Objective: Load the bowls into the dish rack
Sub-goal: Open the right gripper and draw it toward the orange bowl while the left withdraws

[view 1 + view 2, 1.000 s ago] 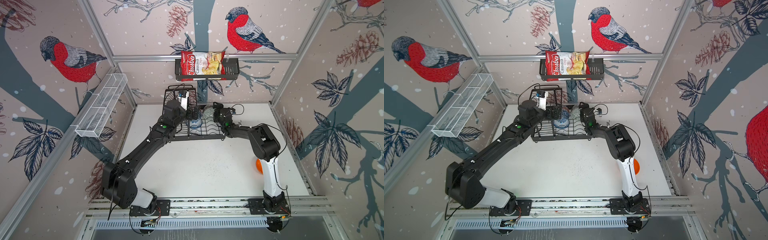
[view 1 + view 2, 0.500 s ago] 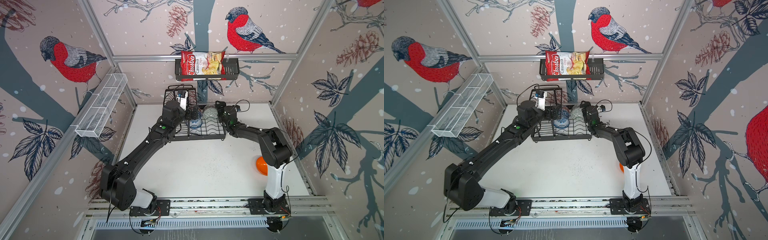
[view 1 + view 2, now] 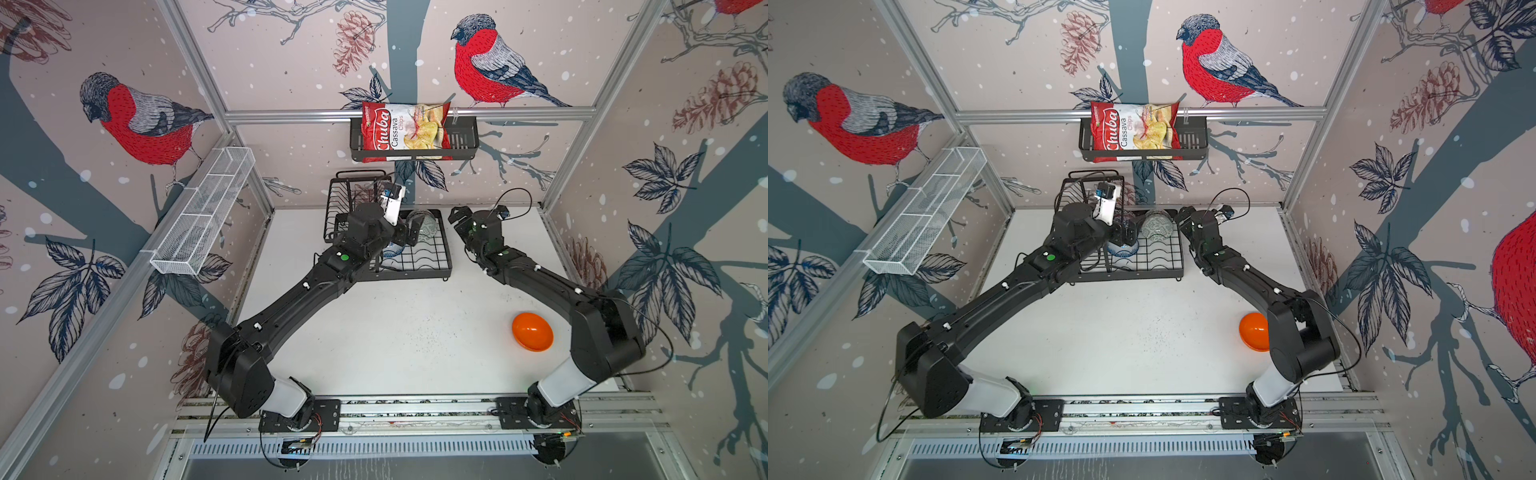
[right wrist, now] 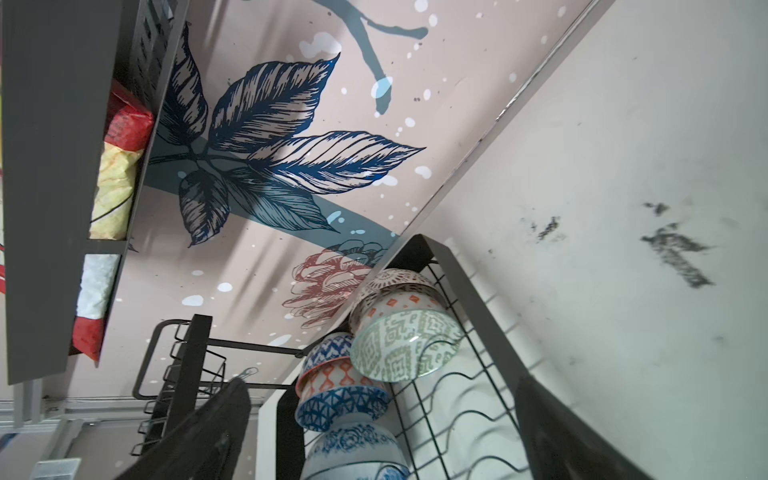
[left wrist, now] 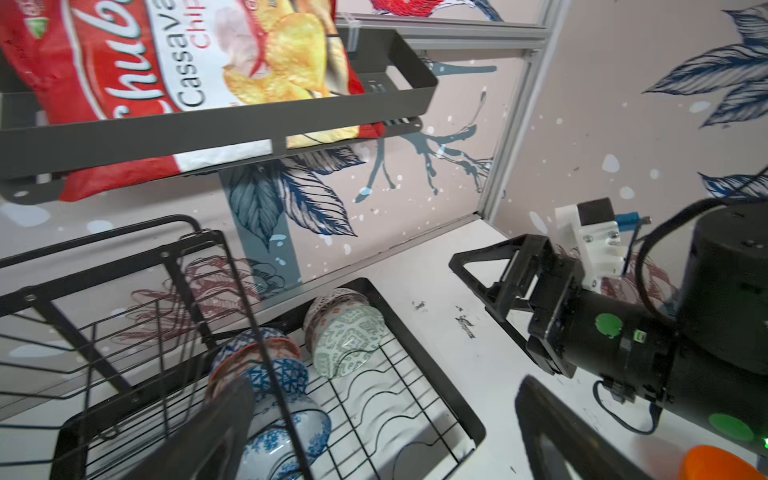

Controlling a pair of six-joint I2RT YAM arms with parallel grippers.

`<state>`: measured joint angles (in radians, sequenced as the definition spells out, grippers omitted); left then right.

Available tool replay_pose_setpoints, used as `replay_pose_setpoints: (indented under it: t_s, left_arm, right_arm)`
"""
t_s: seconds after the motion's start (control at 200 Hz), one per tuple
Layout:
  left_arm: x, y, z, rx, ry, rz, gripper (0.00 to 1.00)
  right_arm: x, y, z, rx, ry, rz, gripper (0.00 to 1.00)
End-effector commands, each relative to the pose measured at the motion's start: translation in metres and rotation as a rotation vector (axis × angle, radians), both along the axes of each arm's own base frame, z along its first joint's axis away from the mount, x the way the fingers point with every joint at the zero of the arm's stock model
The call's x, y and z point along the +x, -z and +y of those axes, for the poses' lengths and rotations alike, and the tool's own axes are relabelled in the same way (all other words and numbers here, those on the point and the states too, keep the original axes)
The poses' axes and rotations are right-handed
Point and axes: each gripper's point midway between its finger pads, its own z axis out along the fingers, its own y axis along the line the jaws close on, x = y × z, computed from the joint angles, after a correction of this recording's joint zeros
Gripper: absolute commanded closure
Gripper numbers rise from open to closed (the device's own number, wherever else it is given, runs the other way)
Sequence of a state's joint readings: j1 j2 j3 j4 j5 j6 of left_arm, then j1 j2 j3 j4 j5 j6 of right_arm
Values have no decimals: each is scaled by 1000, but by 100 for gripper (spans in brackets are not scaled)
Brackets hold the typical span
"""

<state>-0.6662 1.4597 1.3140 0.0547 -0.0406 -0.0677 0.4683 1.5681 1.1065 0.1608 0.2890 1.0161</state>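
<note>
Both tools are hanging released and empty: the left tool [image 3: 409, 235] is hovering over the rack [image 3: 440, 266], the right tool [image 3: 456, 217] just beside it. Patterned bowls [image 5: 347, 340] are standing nested on edge in the rack. Only the orange bowl [image 3: 532, 331] is waiting on the surface [image 3: 395, 332], well apart from the rack and likely the last.

Round patterned ceramic bowls [image 5: 349, 340]: at least five, nested on edge just beside the left hand [image 3: 410, 233]; overlap hides the exact number.
Plain glossy orange bowl [image 3: 532, 337]: one, on the white surface [image 3: 395, 332], well apart from the right hand [image 3: 457, 217] and the left.
Black wire dish rack [image 3: 415, 275]: one.
Red chips bag [image 3: 399, 131]: one.
Black slatted basket [image 3: 463, 141]: one.
White mesh tray [image 3: 203, 212]: one.
</note>
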Motion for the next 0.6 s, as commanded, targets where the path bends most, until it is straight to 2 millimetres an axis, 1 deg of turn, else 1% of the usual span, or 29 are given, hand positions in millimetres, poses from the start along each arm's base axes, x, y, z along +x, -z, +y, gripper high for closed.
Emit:
replay_pose_setpoints:
  t_s: [0.0, 0.14, 0.2, 0.205, 0.21, 0.22, 0.235, 0.24, 0.275, 0.305, 0.32, 0.325, 0.35, 0.36, 0.38, 0.525, 0.595]
  left_arm:
    - [-6, -5, -12, -18, -2, -4, 2]
    - [-25, -5, -37, -25, 31, -4, 2]
    - [-33, -3, -47, -30, 44, -1, 2]
    - [-34, -3, -48, -32, 45, -1, 2]
    - [-34, -2, -48, -31, 46, 1, 2]
    - [-35, -1, -50, -32, 48, 4, 2]
    - [-37, 0, -52, -34, 53, 9, 2]
    - [-38, 0, -53, -35, 54, 9, 2]
    - [-42, 4, -57, -36, 62, 18, 2]
    - [-47, 6, -62, -37, 69, 20, 2]
    - [-50, 8, -63, -36, 70, 21, 2]
    - [-50, 8, -64, -36, 71, 21, 2]
    - [-54, 10, -67, -35, 74, 24, 2]
    - [-55, 11, -68, -34, 77, 26, 2]
    - [-58, 13, -71, -33, 83, 29, 2]
    - [-75, 33, -88, -20, 110, 75, 2]
    - [-82, 45, -96, -13, 125, 104, 2]
  right_arm:
    - [-23, 18, -34, -159, 69, 92, 0]
    - [-51, 18, -65, -200, 138, 111, 0]
    - [-63, 22, -79, -220, 178, 119, 0]
    - [-64, 19, -80, -218, 183, 114, 0]
    - [-65, 23, -82, -223, 187, 122, 0]
    - [-66, 21, -84, -219, 196, 118, 0]
    - [-69, 27, -87, -222, 199, 134, 0]
    - [-70, 25, -88, -216, 201, 131, 0]
    - [-75, 34, -93, -210, 193, 164, 0]
    - [-80, 37, -96, -196, 184, 178, 0]
    - [-83, 43, -98, -199, 182, 198, 0]
    - [-83, 42, -99, -192, 183, 196, 0]
    - [-88, 51, -102, -199, 186, 227, 0]
    - [-90, 47, -105, -194, 189, 219, 0]
    - [-94, 48, -107, -196, 193, 224, 0]
    - [-118, 68, -127, -221, 223, 263, 0]
    - [-133, 78, -143, -228, 279, 306, 0]
